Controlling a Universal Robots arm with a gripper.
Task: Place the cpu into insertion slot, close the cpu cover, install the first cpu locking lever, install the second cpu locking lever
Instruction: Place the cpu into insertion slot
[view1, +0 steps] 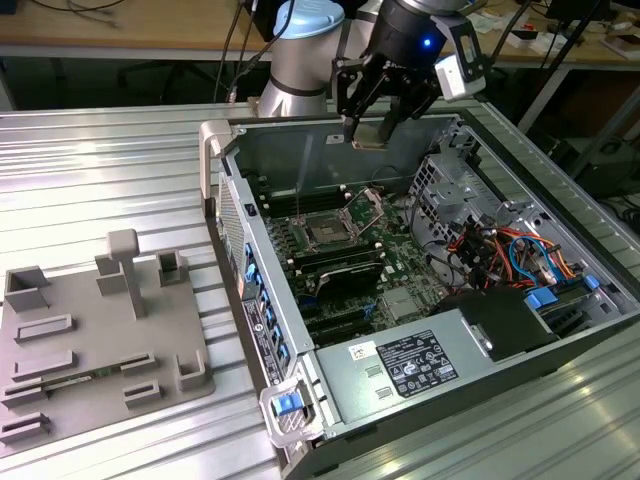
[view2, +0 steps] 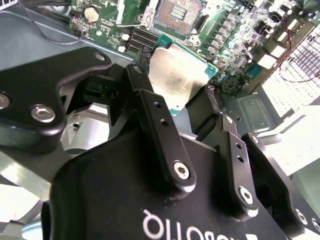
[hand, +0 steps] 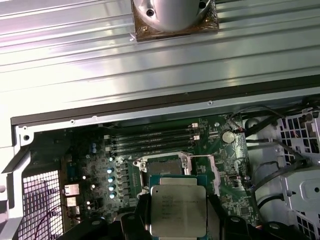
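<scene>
Gripper (view2: 172, 97) clamps the cpu (view2: 175, 75) by its edges, high over the board (hand: 227, 170), apart from the slot (hand: 161, 167), cover (view1: 366, 207) raised; a skewed or offset descent could damage the slot.

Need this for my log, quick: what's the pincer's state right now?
Pincer: closed, holding the cpu by its edges.

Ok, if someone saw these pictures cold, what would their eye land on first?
Probably the black gripper holding the cpu, its silver top bright, above the open computer case. Next, the insertion slot below it on the green board, dark-centred and empty, and the grey power-supply box at the case's near end in the exterior view.
</scene>
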